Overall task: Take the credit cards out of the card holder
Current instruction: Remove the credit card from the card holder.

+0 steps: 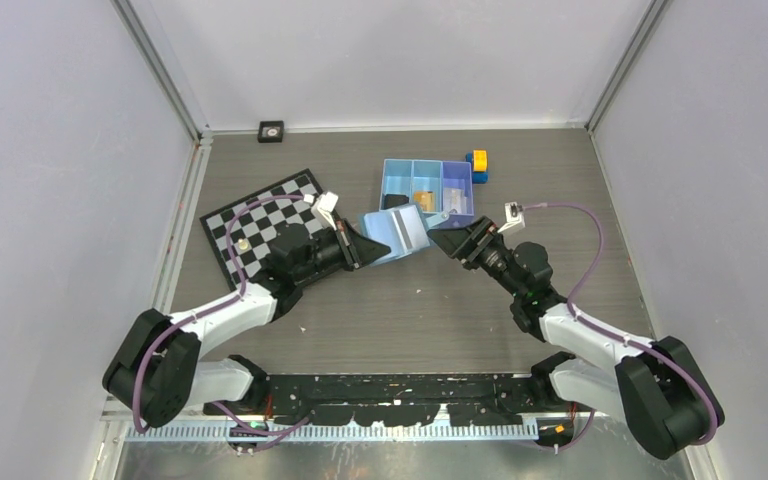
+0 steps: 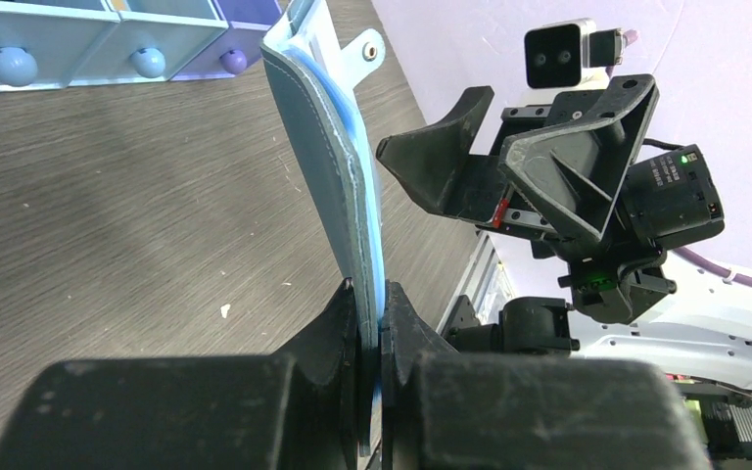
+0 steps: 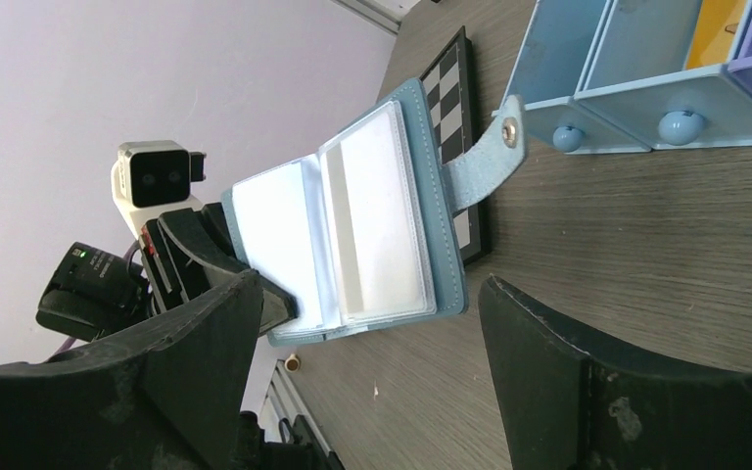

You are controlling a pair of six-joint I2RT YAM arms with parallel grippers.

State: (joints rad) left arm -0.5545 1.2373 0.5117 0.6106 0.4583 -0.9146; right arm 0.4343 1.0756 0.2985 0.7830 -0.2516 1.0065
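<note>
We hold the card holder (image 1: pixel 397 235) upright and open just in front of the tray (image 1: pixel 425 160), our left gripper (image 1: pixel 360 250) clamped on its edge. Our right gripper (image 1: pixel 450 240), jaws wide and empty, should pinch one pale card (image 3: pixel 377 220) squarely, then pull along its sleeve.

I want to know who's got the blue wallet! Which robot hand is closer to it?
Left. The left gripper is shut on the edge of the card holder, holding it up. The right gripper hangs open just beside it, apparently not touching.
</note>
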